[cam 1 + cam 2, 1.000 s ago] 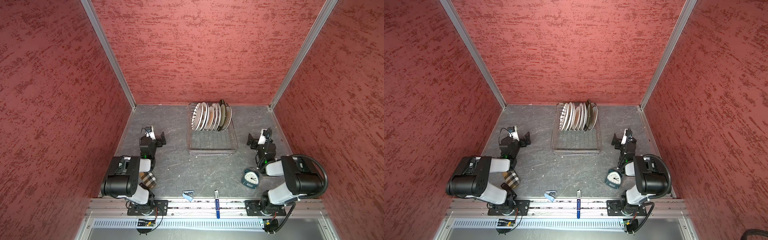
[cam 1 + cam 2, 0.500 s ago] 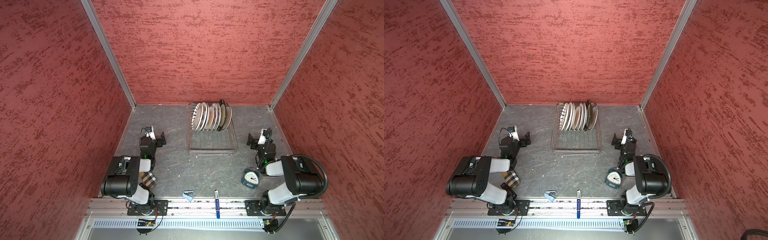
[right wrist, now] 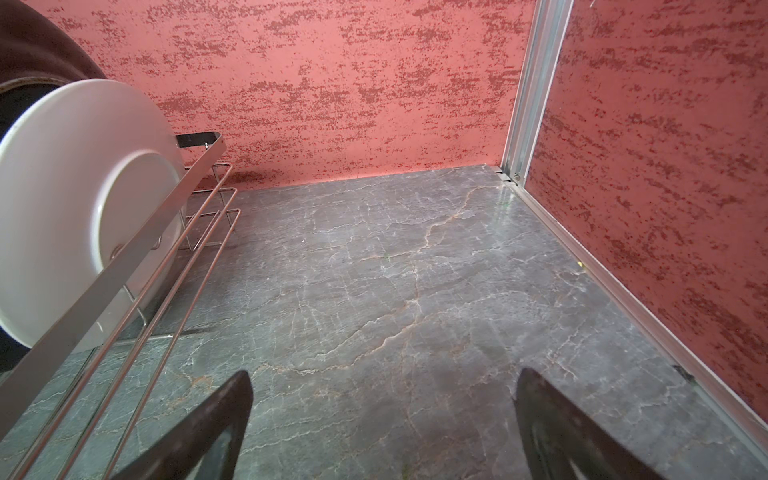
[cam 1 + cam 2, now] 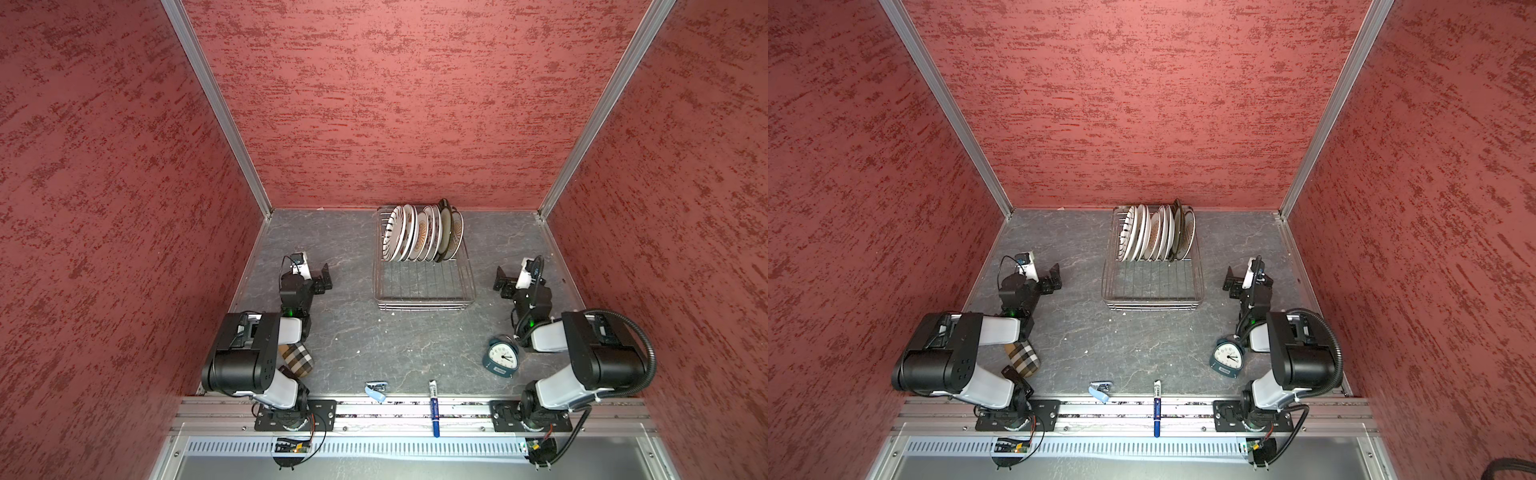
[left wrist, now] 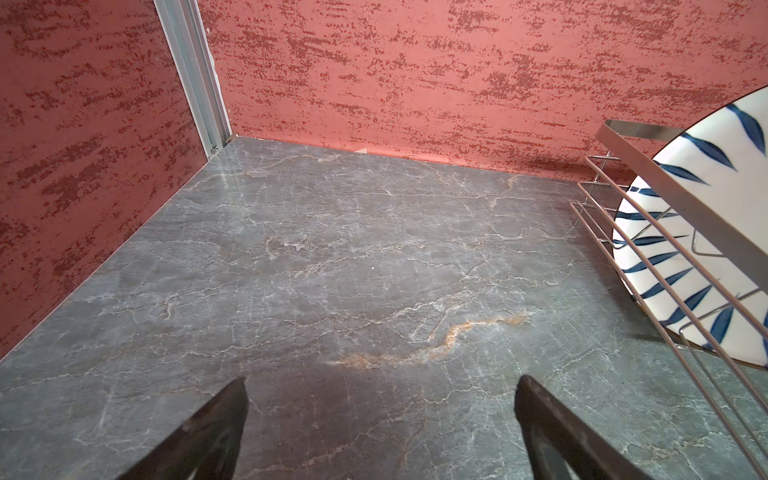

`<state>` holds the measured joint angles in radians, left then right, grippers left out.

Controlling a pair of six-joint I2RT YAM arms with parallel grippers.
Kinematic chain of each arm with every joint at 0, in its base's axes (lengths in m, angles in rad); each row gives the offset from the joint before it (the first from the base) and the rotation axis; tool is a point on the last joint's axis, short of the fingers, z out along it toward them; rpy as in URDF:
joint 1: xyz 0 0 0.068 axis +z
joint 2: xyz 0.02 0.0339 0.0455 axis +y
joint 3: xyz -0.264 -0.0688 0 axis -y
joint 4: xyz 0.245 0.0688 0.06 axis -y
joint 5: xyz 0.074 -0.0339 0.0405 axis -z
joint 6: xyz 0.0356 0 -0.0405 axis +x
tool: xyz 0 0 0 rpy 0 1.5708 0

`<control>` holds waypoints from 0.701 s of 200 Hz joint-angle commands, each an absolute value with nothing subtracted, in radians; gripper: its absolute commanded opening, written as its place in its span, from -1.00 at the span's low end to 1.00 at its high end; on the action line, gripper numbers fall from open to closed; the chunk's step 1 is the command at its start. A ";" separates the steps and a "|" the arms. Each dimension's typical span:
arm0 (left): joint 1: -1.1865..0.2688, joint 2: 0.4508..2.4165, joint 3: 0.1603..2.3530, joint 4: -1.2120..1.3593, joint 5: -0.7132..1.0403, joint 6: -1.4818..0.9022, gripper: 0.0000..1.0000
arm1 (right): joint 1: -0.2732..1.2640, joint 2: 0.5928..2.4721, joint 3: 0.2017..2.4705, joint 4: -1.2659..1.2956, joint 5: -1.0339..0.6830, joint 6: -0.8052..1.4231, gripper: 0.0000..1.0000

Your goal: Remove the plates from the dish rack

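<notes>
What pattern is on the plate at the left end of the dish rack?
The plate is white with blue leaf-like strokes; left wrist view shows it best.

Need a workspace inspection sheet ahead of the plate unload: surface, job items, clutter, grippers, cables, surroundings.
Surface: grey marbled tabletop, a few pale specks.
Job's things: plates stand on edge in the far half of the dish rack; its near half holds none.
Clutter: teal alarm clock beside the right arm; plaid fabric item partly under the left arm; small light-blue item and blue pen at the front edge.
Grippers: left gripper and right gripper open, holding nothing, flanking the rack without touching it.
Cables: black corrugated hose loops over the right arm; thin black wire at the left wrist.
Surroundings: red textured walls on three sides, aluminium corner posts.
</notes>
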<state>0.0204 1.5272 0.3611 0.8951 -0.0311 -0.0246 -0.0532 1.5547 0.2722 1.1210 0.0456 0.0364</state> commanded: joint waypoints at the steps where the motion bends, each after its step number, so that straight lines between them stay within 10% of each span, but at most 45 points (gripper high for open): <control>1: 0.018 1.536 0.377 0.904 -0.038 -0.008 0.99 | -0.053 1.542 0.290 1.134 0.033 0.020 0.98; 140: -0.066 1.085 0.365 0.622 -0.005 -0.013 0.99 | -0.052 1.019 0.337 0.748 0.031 0.252 0.98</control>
<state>-0.0601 1.2228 0.3412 0.7471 -0.0437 0.0303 -0.0532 1.0973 0.2714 0.9146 0.0536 0.1246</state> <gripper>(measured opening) 0.994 0.990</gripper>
